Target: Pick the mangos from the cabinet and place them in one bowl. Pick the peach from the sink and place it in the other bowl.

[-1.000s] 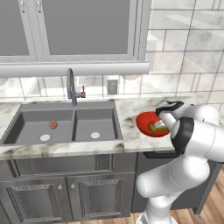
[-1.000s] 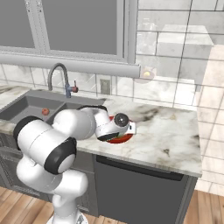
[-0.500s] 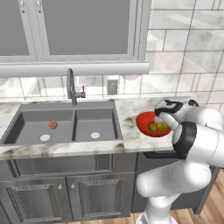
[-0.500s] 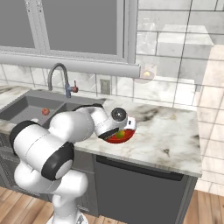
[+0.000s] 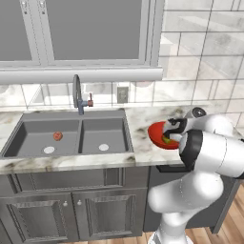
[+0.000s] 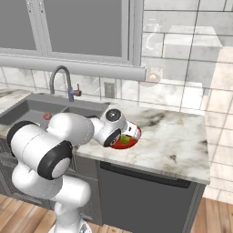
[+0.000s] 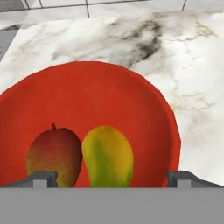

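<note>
- The hand (image 7: 112, 178) hovers just above the red bowl (image 7: 131, 87) on the marble tabletop (image 7: 192, 52), its two fingertips (image 7: 41, 178) spread wide, one near each side of the bowl's basin, pinching nothing.
- Both mangos lie side by side in the bottom of that bowl, touching or nearly so: the red-green mango (image 7: 53, 154) and the yellow-green mango (image 7: 108, 155). By the look of it, the mango half of the task is done.
- In the left base view the bowl sits near the tabletop's front edge, right of the sink (image 5: 28, 143), with the arm's wrist over it.
- The peach (image 5: 57, 136) rests on the floor of the sink's left basin, near a pale drain (image 5: 48, 149), well apart from the hand. It is the next thing to fetch.
- I cannot pick out the grey-green bowl in these pictures, so where the peach is to go is unsettled from here.
- Handling, as a judgement: the peach looks small, round and light, likely soft-skinned and apt to roll on the smooth basin floor. A grip from straight above, fingers either side of its widest girth, should hold it; a glancing touch could send it skittering toward the drain.
- The basin walls and the curved tap (image 5: 77, 91) crowd the approach, so the descent wants to be steep and clear of the tap.
</note>
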